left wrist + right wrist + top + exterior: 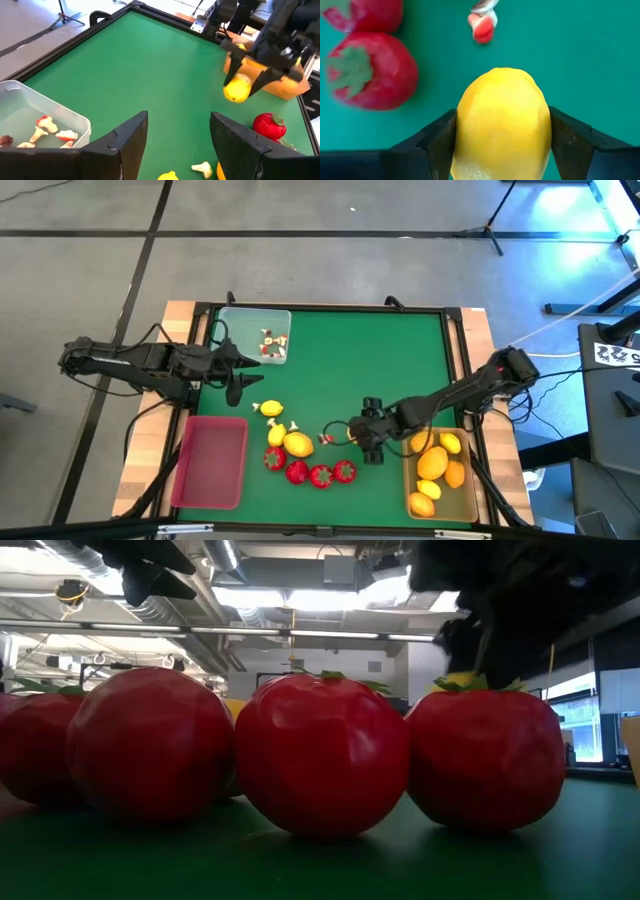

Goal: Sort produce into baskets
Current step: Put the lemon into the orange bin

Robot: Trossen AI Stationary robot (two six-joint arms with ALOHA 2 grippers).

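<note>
My right gripper (372,440) is shut on a yellow lemon (502,115) over the green table, just left of the tan tray (468,502), which holds lemons and several orange fruits. Several red tomatoes (320,476), lemons (298,444) and a white-and-red bit (325,440) lie on the table between the red tray (210,462) and my right gripper. My left gripper (177,135) is open and empty beside the clear tray (255,320), which holds white-and-red bits (272,343). My right gripper pinches the lemon by its two opposite sides (465,132) between its two fingers, round the lemon's middle. The fingers (231,75) come from above, pointing down. In the left wrist view the lemon (236,89) hangs between them, clear of the table.
The table (350,360) has a raised dark rim. Its far middle and far right are bare green. In the low view, four tomatoes (320,755) stand close in front of the camera. The left arm (130,360) lies across the table's left edge.
</note>
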